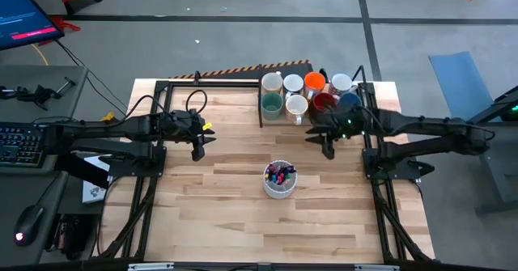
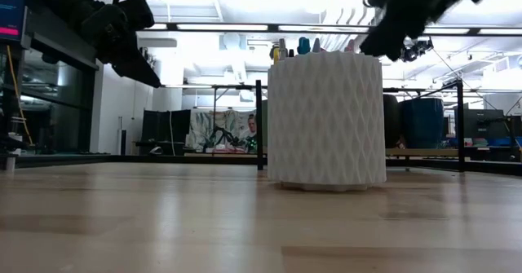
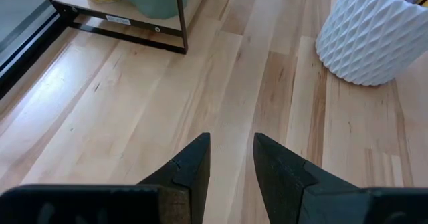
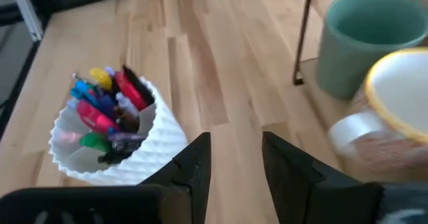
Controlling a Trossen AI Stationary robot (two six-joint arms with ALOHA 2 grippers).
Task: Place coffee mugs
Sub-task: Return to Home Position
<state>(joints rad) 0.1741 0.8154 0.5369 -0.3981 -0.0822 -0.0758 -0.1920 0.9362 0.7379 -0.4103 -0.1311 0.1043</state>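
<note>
A light wooden plank table [image 1: 243, 222] fills the high view. The dark left arm [image 1: 105, 129] and right arm [image 1: 429, 129] reach in from opposite sides. At the table's far edge, centre-right, stands a black metal-frame shelf [image 1: 261, 119] [image 3: 179, 17]. Nearer the middle, well apart from the shelf, is a white faceted pen cup [image 1: 279, 192] [image 2: 326, 122] [image 3: 364, 37] [image 4: 157, 134] w/ coloured pens [image 4: 100, 110] sticking out. All eight coffee mugs sit upright on the shelf, packed close in two rows of four. Back row, L to R in the high view: cream mug [image 1: 271, 82], white mug [image 1: 293, 82], orange mug [image 1: 315, 82], grey-white mug [image 1: 341, 82]. Front row: teal green mug [image 1: 271, 103] [image 4: 361, 40], pale yellow-rimmed mug [image 1: 297, 106] [image 4: 401, 93], dark red mug [image 1: 323, 102], blue mug [image 1: 349, 100]. The right arm partly covers the last two. The left gripper [image 1: 199, 148] [image 3: 231, 140] hangs over bare wood left of the shelf, fingers parted by a narrow gap, nothing btwn them. The right gripper [image 1: 327, 148] [image 4: 235, 138] hangs just in front of the shelf near the dark red mug, fingers likewise apart & empty. In the low view both arms are up off the tabletop at the top corners, w/ the pen cup in the centre.
</note>
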